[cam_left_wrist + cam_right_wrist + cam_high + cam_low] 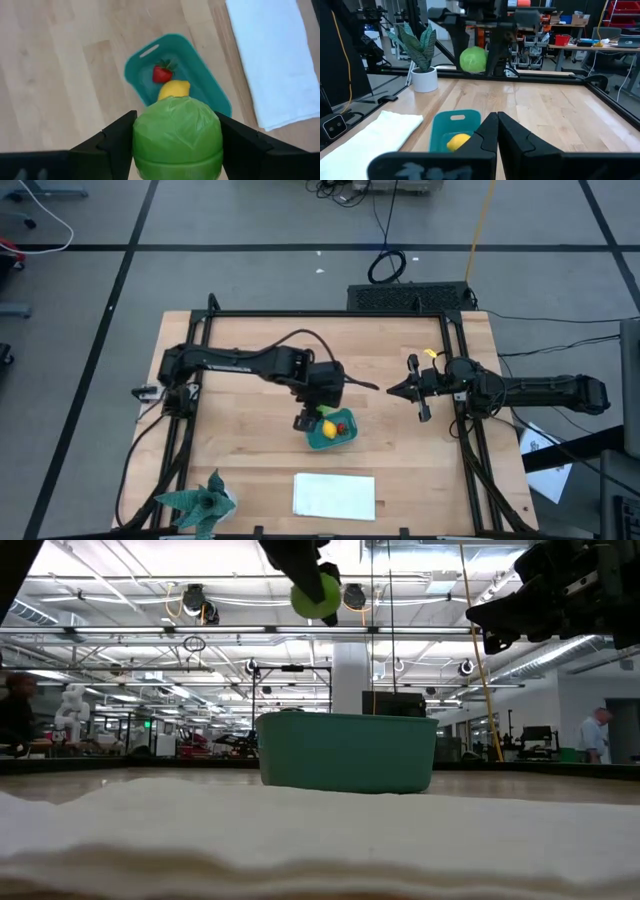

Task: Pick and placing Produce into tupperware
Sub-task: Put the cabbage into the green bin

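Near edge of surface (pixel 240 350):
- Cloth (pixel 334 495), white, qty 1. Lies flat, close to front edge, just short of the tub.
- Plant (pixel 200 502), teal spiky leaves, white pot, qty 1. Front-left corner, well apart from the tub.

Mid surface:
- Tub (pixel 333 440), teal, rounded corners, qty 1. Approx. centre, set at an angle, open side up, handle slot at one end.
- Produce, qty 3 total. 2 in the tub: lemon (pixel 173 89), yellow, and strawberry (pixel 162 73), red w/ green top, side by side. 1 in the air: green ball (pixel 177 138), above the tub.
- Left hand (pixel 318 412), qty 1. Over the tub's left end, fingers clamped on both sides of the green ball; ball clear of the tub rim in low view.

Right side:
- Right hand (pixel 392 390), qty 1. Fingers shut tight together, holding nothing. Hangs above bare wood to the right of the tub, pointing toward it, well apart.

Room to move: bare wood all round the tub on left, right and far sides; only the cloth is near, on the front side. Black frame rails along left, right and far edges.
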